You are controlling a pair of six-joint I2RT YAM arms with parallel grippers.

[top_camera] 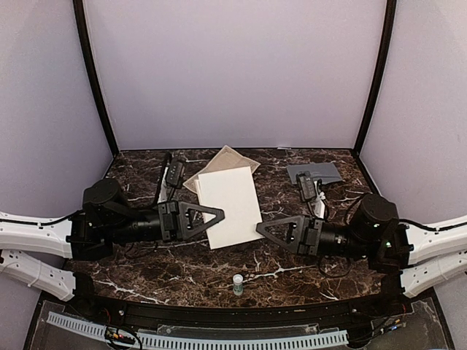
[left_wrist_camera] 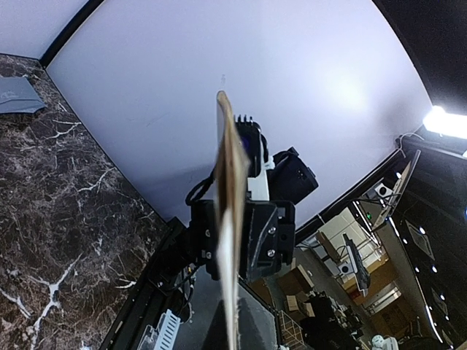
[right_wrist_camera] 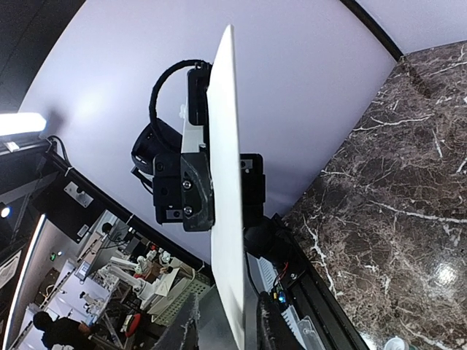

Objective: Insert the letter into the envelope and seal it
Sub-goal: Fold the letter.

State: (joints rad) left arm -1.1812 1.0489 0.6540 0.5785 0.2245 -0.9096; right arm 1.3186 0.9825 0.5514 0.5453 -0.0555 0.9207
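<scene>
The letter (top_camera: 230, 204), a white sheet, hangs flat above the dark marble table (top_camera: 182, 270) between my two grippers. My left gripper (top_camera: 221, 214) is shut on its left edge. In the left wrist view the letter (left_wrist_camera: 230, 182) runs edge-on, tan and white, through my left gripper (left_wrist_camera: 233, 328). My right gripper (top_camera: 260, 229) is at the sheet's near right corner. In the right wrist view the letter (right_wrist_camera: 225, 146) passes between the fingers of my right gripper (right_wrist_camera: 225, 324), which stand slightly apart from it. The grey envelope (top_camera: 315, 172) lies flat at the back right, away from both grippers.
A tan printed sheet (top_camera: 228, 160) shows past the letter's far edge. A small black camera (top_camera: 306, 186) sits on each of my arms. A small white bottle (top_camera: 238, 284) stands near the front edge. Pale walls enclose the table.
</scene>
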